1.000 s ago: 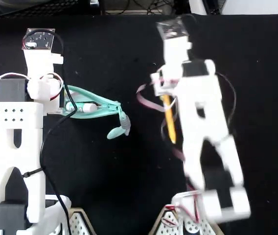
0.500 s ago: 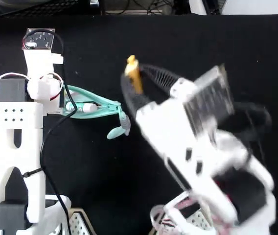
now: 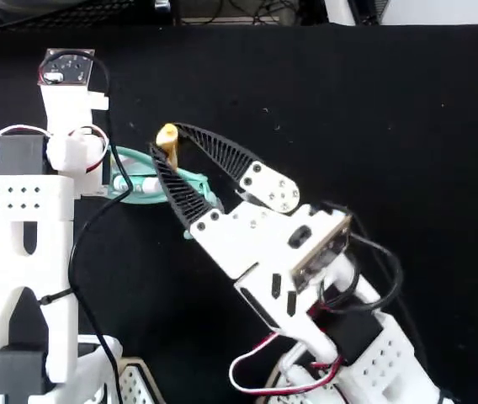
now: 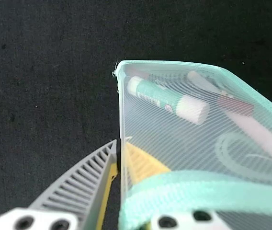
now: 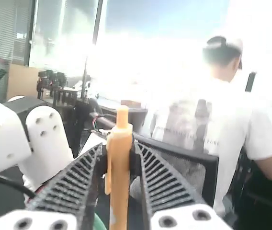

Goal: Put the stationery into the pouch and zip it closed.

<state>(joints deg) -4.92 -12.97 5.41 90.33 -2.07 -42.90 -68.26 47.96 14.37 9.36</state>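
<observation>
Pouch [image 4: 188, 143] of mint mesh is being held by its rim between the clenched fingers of the left gripper [image 4: 120, 149]. Its body is reaching out past their tips, with a glue stick [image 4: 167, 98] and a white pen [image 4: 253, 132] already lying inside. The right arm is the one that has been moving: a second ago it was stretched straight out over the table [image 3: 407, 101], half a second ago it was swinging across, and now the right gripper [image 3: 165, 145] is arriving beside the left one, its fingertips sitting over the pouch's open rim. Those fingers are clamping a yellow pen [image 5: 119, 158], which is running lengthwise between them and poking out beyond their tips. That is bringing the pen to the mouth, so insertion seems to be the step in hand, with zipping not yet begun. The right arm is reaching diagonally, raised off the table, and its wrist view is looking out level, so the fingers are probably pointing across, not down, and will likely need pitching down before releasing. The left arm has been keeping still throughout.
</observation>
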